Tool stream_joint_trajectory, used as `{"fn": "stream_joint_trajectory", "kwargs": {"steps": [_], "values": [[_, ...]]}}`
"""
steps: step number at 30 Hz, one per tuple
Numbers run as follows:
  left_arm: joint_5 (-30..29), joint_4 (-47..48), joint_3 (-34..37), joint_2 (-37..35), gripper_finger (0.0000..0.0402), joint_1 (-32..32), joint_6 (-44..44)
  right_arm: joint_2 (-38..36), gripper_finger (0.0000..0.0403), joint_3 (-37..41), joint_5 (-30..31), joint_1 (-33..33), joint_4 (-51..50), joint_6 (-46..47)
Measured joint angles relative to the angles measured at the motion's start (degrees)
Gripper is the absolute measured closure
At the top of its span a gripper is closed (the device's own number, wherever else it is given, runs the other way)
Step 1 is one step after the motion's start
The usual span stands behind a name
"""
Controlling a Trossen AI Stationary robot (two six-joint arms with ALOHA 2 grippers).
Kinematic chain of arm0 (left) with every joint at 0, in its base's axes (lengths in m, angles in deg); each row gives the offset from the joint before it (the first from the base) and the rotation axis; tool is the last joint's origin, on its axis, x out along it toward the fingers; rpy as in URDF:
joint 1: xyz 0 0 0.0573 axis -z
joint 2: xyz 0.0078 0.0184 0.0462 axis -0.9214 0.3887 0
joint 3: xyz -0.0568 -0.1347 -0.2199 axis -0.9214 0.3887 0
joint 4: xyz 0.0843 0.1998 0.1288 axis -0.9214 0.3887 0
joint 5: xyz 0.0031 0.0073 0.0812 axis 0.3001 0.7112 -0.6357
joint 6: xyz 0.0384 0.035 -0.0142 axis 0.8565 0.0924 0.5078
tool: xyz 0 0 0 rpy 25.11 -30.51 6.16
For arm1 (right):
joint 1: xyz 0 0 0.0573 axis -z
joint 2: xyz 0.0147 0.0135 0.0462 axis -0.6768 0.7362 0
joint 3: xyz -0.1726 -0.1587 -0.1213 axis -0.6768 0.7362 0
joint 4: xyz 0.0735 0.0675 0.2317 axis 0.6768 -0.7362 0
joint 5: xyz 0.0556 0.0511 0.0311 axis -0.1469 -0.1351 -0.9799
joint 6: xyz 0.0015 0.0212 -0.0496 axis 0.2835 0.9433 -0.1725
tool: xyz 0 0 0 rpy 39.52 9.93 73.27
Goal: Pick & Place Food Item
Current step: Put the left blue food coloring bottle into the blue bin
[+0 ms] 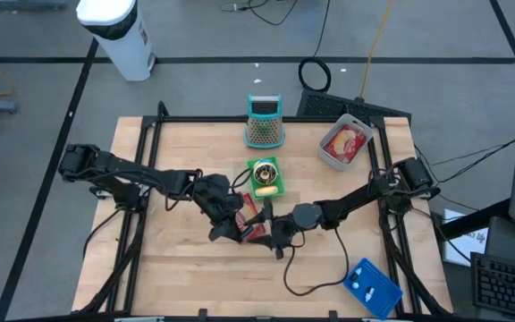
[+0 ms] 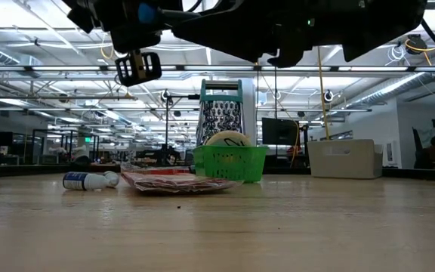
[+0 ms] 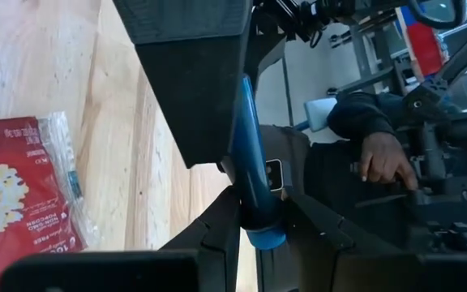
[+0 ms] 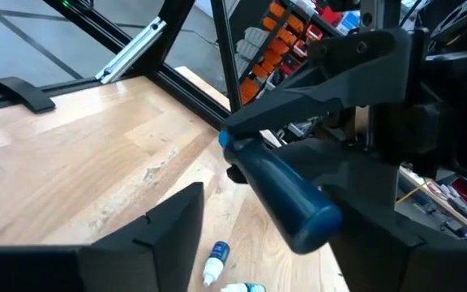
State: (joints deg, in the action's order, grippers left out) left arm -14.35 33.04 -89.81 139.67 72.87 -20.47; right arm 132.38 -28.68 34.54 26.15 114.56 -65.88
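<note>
While both arms meet near the middle of the wooden table point(image 1: 177, 259), a blue cylindrical tube point(image 4: 286, 191) is seen clasped at one end between the fingers of the left gripper point(image 1: 231, 224), with its free end reaching between the spread, empty fingers point(image 4: 164, 223) of the right gripper point(image 1: 271, 228). From the left wrist camera the same tube point(image 3: 254, 186) is seen running straight out from its clamped fingers toward the other arm.

A red popcorn packet point(image 1: 250, 213) is found lying flat on the table beneath the two grippers, touched by neither. At twelve o'clock from it, close by, a green basket point(image 1: 265, 177) holding a round food item point(image 1: 264, 173) is placed; farther on at twelve o'clock a box grater point(image 1: 264, 123) stands upright. A grey bin point(image 1: 344, 143) with a red packet inside is located at two o'clock. A small white bottle point(image 2: 87, 180) lies on its side beside the popcorn packet. A blue device point(image 1: 371, 286) rests at five o'clock, at the table's corner. A person's hand point(image 3: 383, 158) is seen beyond the table.
</note>
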Motion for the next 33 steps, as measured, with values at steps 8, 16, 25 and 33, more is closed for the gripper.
{"fn": "stream_joint_trajectory", "kwargs": {"steps": [8,16,25,33], "values": [[0.05,0.36,0.00,0.00,0.0321,-0.62,0.04,0.00,0.0243,0.00,0.01,-0.08,-0.36,0.00],[-0.23,0.36,0.00,0.00,0.0321,-0.62,1.13,0.00,0.0303,0.00,-0.16,-0.12,-0.32,1.84],[-1.54,0.38,0.00,-0.02,0.0315,-0.61,2.22,0.00,0.0348,0.11,-0.16,-0.40,-0.52,2.91],[-2.03,-2.28,0.00,-0.04,0.0231,-0.76,2.86,0.00,0.0335,0.13,-0.23,-0.64,-0.34,3.04]]}}
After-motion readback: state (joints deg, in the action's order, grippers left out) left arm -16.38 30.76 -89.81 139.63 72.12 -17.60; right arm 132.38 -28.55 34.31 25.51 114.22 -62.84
